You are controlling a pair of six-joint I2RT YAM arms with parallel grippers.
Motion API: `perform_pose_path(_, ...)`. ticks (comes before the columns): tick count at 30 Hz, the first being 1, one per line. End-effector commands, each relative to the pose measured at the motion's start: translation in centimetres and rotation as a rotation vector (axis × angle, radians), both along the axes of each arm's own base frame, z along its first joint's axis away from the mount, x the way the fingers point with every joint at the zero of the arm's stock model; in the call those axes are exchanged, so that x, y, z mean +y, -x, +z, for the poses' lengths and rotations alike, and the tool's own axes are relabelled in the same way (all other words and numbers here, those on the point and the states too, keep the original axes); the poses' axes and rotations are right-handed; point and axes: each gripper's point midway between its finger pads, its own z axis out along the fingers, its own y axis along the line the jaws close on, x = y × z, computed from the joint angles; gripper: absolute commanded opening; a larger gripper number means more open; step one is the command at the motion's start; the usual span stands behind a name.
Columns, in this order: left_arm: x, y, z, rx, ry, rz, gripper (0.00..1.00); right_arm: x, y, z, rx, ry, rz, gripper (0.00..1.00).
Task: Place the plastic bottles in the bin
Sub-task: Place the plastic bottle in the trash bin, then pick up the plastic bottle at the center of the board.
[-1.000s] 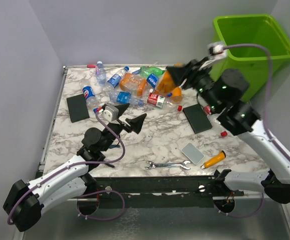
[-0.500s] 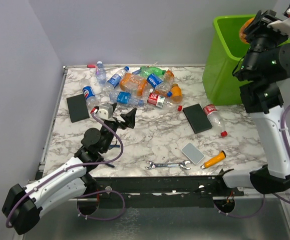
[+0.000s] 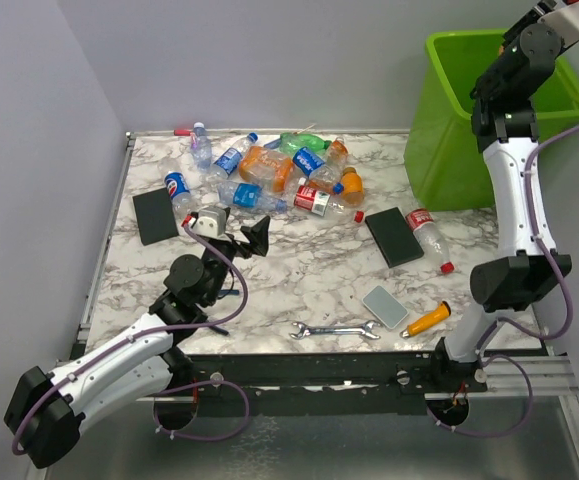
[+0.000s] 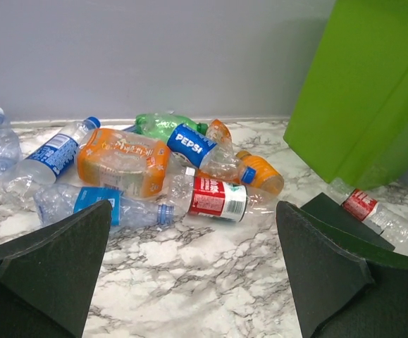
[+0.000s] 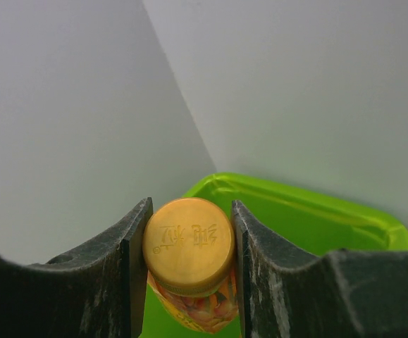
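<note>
My right gripper [image 5: 191, 211] is shut on the orange cap of an orange plastic bottle [image 5: 198, 308], which hangs over the open lime-green bin [image 5: 299, 205]. In the top view the right arm [image 3: 517, 60] reaches high above the bin [image 3: 451, 150]; its fingers are hidden at the frame's edge. Several plastic bottles [image 3: 281, 176] lie heaped at the back of the table, among them a red-labelled one [image 4: 219, 198] and a Pepsi one [image 4: 193, 144]. One more bottle [image 3: 431, 238] lies by the bin. My left gripper [image 3: 239, 228] hangs open just short of the heap, holding nothing.
Black slabs lie at the left [image 3: 155, 215] and right [image 3: 394, 237], with a grey slab [image 3: 384, 306] nearer the front. A wrench [image 3: 336, 329] and an orange-handled screwdriver [image 3: 427, 319] sit near the front edge. Walls close in the back and both sides.
My right arm lifted the orange bottle from the heap and swung it up over the bin. The left gripper turned slightly and stayed open.
</note>
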Motion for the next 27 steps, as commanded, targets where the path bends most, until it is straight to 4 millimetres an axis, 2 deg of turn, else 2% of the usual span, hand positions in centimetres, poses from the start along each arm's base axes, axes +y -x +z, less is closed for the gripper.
perform_pose_path(1, 0.3, -0.4, 0.0, 0.016, -0.016, 0.027, 0.99, -1.1, -2.8, -1.6, 0.013, -0.08, 0.047, 0.15)
perform_pose_path(3, 0.3, -0.4, 0.0, 0.017, -0.019, 0.029, 0.99, -0.8, -4.3, -3.9, 0.083, -0.114, 0.073, 0.51)
perform_pose_path(4, 0.4, -0.4, 0.0, 0.016, -0.02, 0.031, 0.99, -1.6, -4.6, -4.6, 0.098, -0.133, 0.063, 0.64)
perform_pose_path(5, 0.4, -0.4, 0.0, 0.016, -0.02, 0.033, 0.99, -2.0, -4.8, -5.2, 0.111, -0.14, 0.061, 0.7)
perform_pose_path(8, 0.6, -0.4, 0.1, 0.013, -0.021, 0.042, 0.99, -1.9, -5.0, -5.5, 0.118, -0.138, 0.07, 0.78)
perform_pose_path(11, 0.5, -0.5, 0.1, 0.016, -0.021, 0.039, 0.99, -1.4, -4.8, -4.3, 0.085, -0.138, 0.104, 0.81)
perform_pose_path(14, 0.2, -0.5, 0.0, 0.021, -0.021, 0.028, 0.99, -0.3, -4.0, -1.4, 0.007, -0.147, 0.177, 0.84)
perform_pose_path(15, 0.2, -0.6, 0.0, 0.022, -0.02, 0.027, 0.99, 0.2, -3.4, -0.1, -0.029, -0.155, 0.209, 0.93)
perform_pose_path(16, 0.1, -0.6, -0.1, 0.024, -0.021, 0.026, 0.99, 0.9, -3.1, 0.8, -0.053, -0.163, 0.246, 0.97)
perform_pose_path(19, 0.1, -0.6, -0.2, 0.026, -0.022, 0.026, 0.99, 4.0, -1.5, 3.5, -0.092, -0.173, 0.38, 1.0)
perform_pose_path(23, 0.5, -0.8, -0.3, 0.032, -0.016, 0.05, 0.99, 11.4, 1.3, 5.0, -0.086, -0.134, 0.601, 1.0)
perform_pose_path(27, 1.5, -1.2, -0.7, 0.05, -0.001, 0.113, 0.99, 20.0, 5.4, 2.9, -0.06, -0.035, 0.798, 1.0)
